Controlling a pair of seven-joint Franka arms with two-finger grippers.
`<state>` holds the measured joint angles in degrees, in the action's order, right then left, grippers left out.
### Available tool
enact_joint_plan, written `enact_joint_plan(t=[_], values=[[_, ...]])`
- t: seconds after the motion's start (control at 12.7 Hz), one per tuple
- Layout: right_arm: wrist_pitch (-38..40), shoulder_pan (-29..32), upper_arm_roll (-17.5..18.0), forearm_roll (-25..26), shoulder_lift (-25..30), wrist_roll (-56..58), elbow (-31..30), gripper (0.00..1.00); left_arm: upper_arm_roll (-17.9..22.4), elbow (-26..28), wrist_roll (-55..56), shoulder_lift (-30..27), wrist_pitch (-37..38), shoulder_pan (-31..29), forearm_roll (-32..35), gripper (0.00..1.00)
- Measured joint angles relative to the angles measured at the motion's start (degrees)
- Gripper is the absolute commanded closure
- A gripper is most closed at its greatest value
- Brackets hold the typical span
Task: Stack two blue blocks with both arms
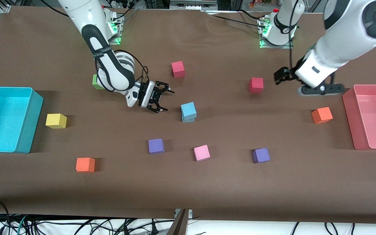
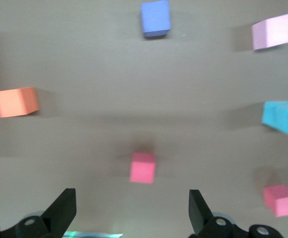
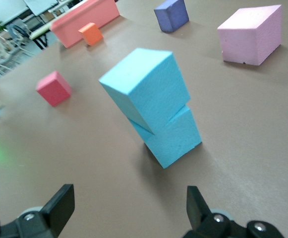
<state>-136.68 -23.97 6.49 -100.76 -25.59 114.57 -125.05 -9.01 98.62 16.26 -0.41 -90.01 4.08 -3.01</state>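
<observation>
- The two blue blocks sit stacked near the middle of the tabletop point(image 1: 207, 195): the upper blue block point(image 1: 188, 109) rests on the lower blue block point(image 1: 188, 119), turned a little so its corners overhang.
- In the right wrist view the upper blue block point(image 3: 146, 87) sits skewed on the lower one point(image 3: 176, 136), with both touching.
- The right hand point(image 1: 160, 100) hangs low just beside the stack, toward the right arm's end of the tabletop, its fingers spread and released, grasping nothing.
- The left hand point(image 1: 281, 75) is up over the tabletop near a red block point(image 1: 256, 85), toward the left arm's end; its fingers point(image 2: 64, 208) are spread apart and empty.
- A second red block point(image 1: 178, 69) lies farther from the front camera than the stack.
- A pink block point(image 1: 201, 152) and two purple blocks point(image 1: 156, 146) point(image 1: 260, 155) lie nearer to the camera than the stack.
- A yellow block point(image 1: 56, 120) sits beside the cyan bin point(image 1: 28, 120).
- One orange block point(image 1: 321, 115) lies near the pink bin point(image 1: 349, 114); another orange block point(image 1: 85, 164) lies nearer to the camera.
- A green block point(image 1: 95, 81) is partly hidden by the right arm.
</observation>
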Motion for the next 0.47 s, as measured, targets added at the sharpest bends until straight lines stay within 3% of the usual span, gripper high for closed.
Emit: enact_joint_plan(t=[0.24, 0.47], values=[[9.97, 0.88, -5.74, 10.6, 3.41, -13.17, -0.38, 0.0, 4.18, 0.41, -6.49, -2.98, 1.96, -0.53, 0.55, 0.0], [17.61, 4.51, -8.83, 24.85, 5.75, -29.43, 1.89, 0.0, 6.86, 0.54, -9.53, -3.13, 2.66, -0.71, 0.56, 0.0]])
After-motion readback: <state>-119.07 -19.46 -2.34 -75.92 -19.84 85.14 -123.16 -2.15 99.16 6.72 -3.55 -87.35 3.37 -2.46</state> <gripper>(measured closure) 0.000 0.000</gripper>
